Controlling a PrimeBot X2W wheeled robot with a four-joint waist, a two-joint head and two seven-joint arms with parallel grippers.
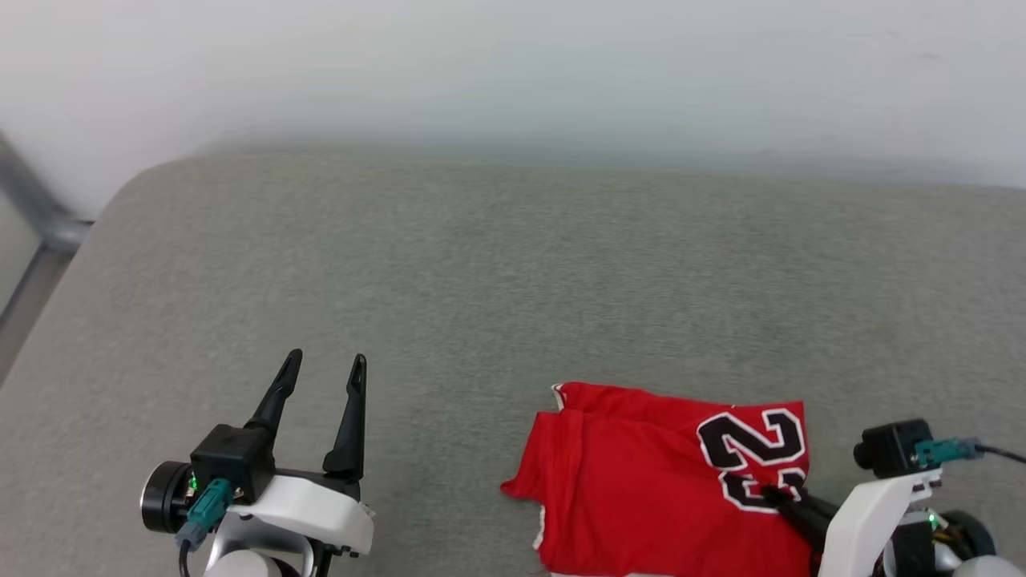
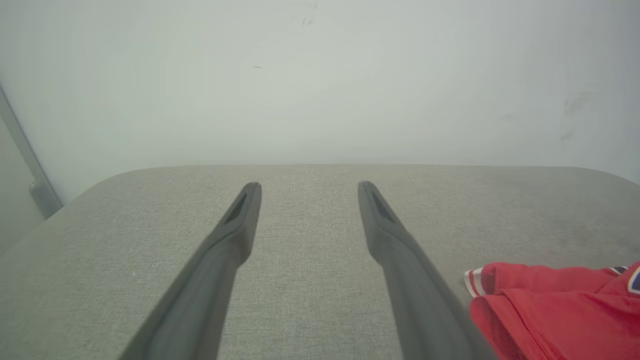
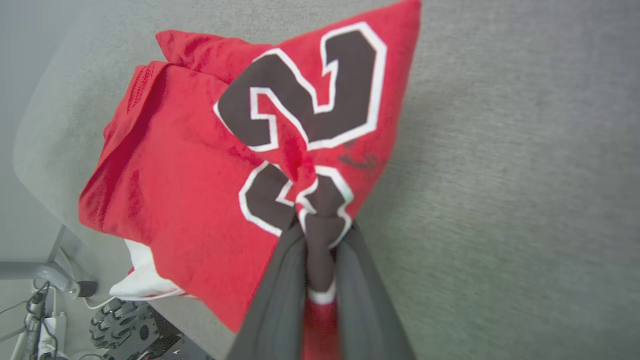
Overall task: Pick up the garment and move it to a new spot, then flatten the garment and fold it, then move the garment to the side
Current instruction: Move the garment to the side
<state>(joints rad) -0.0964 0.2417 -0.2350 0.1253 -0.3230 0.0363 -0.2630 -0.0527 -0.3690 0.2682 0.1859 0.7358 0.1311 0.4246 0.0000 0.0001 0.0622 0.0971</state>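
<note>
Fingers (image 3: 280,285) of the right gripper (image 3: 324,227) are pressed together on a pinch of the garment (image 3: 190,190), with a fold of the black, white-edged number drawn up between them. The grip sits at the garment's right near part. From there the rest of the red cloth spreads away to the left and a little toward the far side.

The garment (image 1: 625,481) lies as a folded bundle at the near right of the grey table (image 1: 481,264). It looks about as wide as it is deep, so I see no clear long axis. A white part hangs over the table's near edge in the right wrist view.

The left gripper (image 1: 327,356) hovers over bare table, well apart to the garment's left, its fingers (image 2: 235,235) spread wide and holding nothing.

The fold looks done, so the step in hand is probably moving the garment to the side. The right arm is the nearer one and already has hold. Pulling to the right would let the bundle trail behind the fingers. Pushing to the left, where most of the bare table lies, could bunch the layers and undo the fold.
</note>
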